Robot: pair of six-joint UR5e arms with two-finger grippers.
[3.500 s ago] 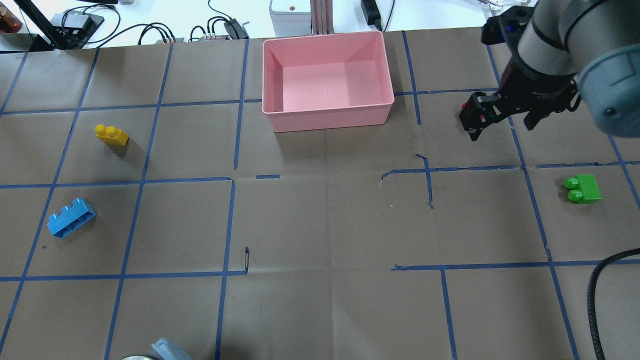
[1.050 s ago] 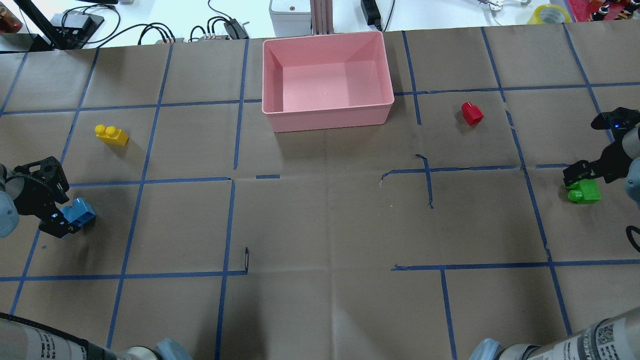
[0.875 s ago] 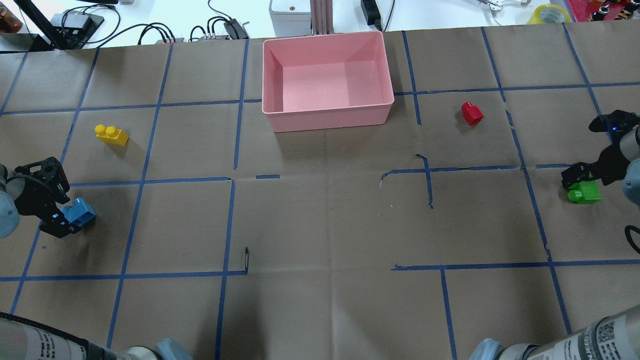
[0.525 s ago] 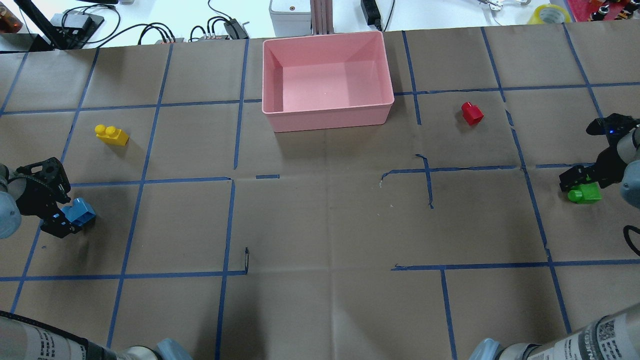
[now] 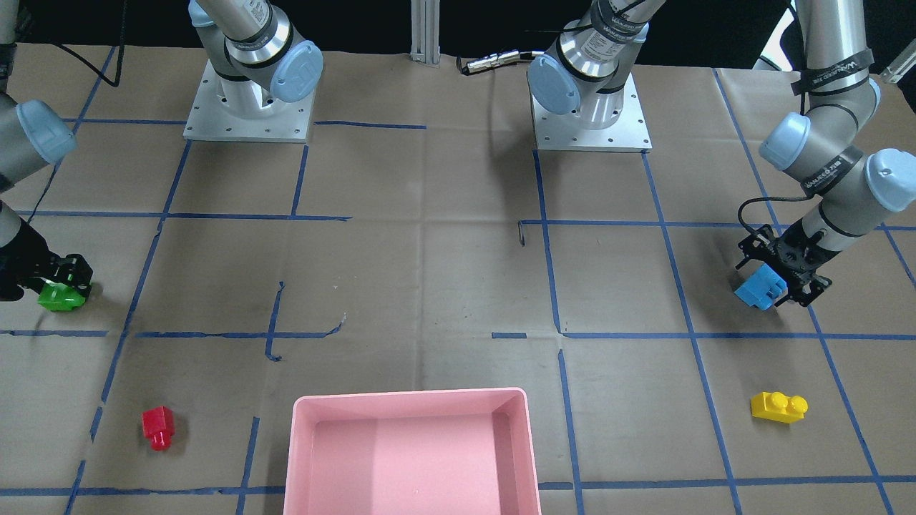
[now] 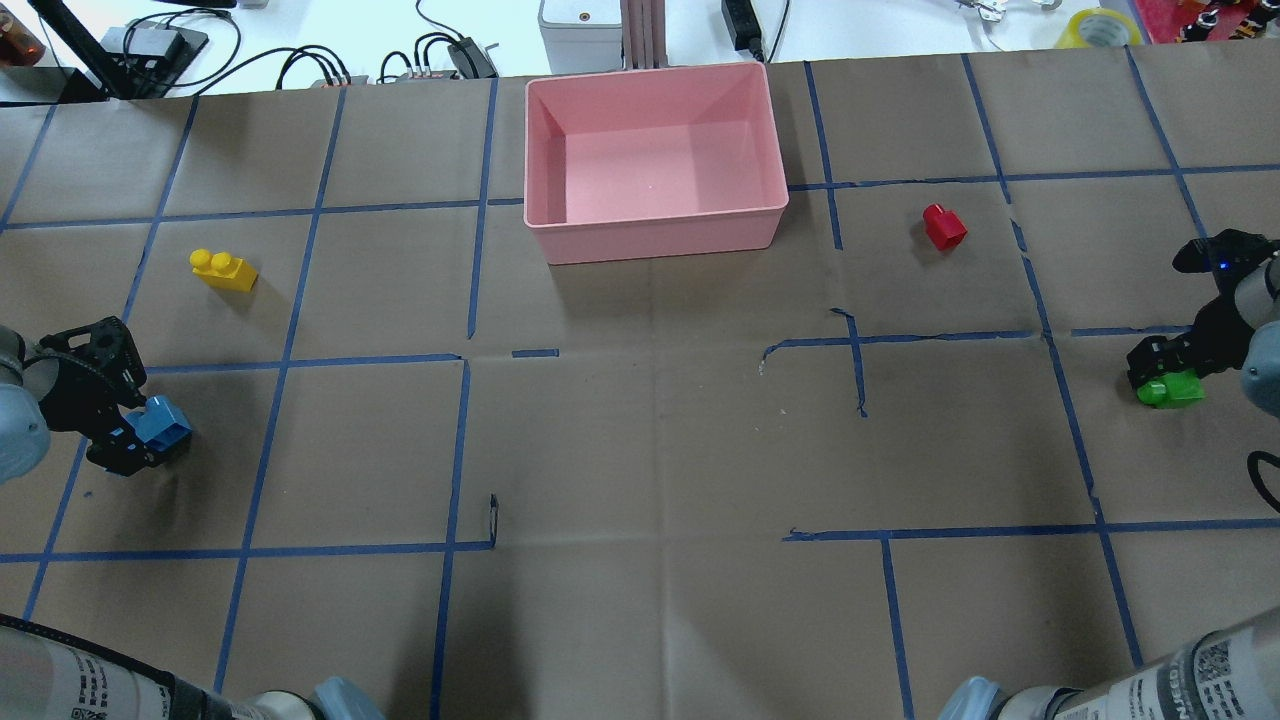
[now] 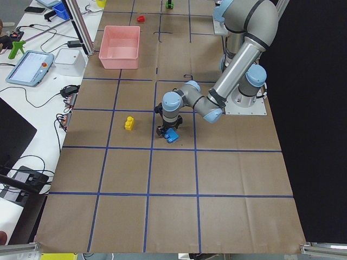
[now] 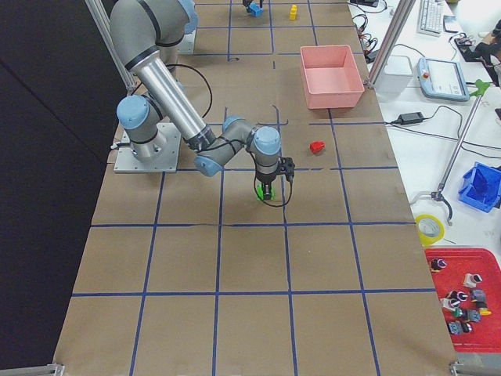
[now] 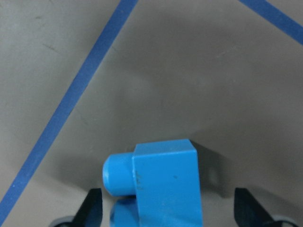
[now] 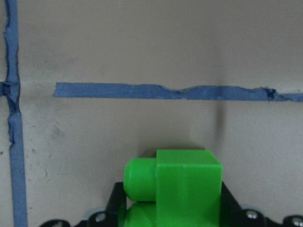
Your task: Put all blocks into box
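Note:
The light blue block (image 6: 160,425) lies on the table at the left, between the fingers (image 9: 92,208) of my left gripper (image 6: 125,430), which stand apart from it. The left wrist view shows a gap beside the block (image 9: 165,184). My right gripper (image 6: 1160,370) is down on the green block (image 6: 1170,390), and its fingers are closing on both sides of the block (image 10: 187,189) in the right wrist view. The yellow block (image 6: 223,270) and the red block (image 6: 943,226) lie free on the table. The pink box (image 6: 660,238) at the far middle holds nothing.
Brown paper with blue tape lines covers the table. Cables, a power unit and a tape roll (image 6: 1095,25) lie beyond its far edge. The arm bases (image 5: 250,100) stand on the robot's side.
The right arm has left the red block, come down over the green block and begun to close on it. The left arm has come in around the blue block and has hardly moved in the last second.

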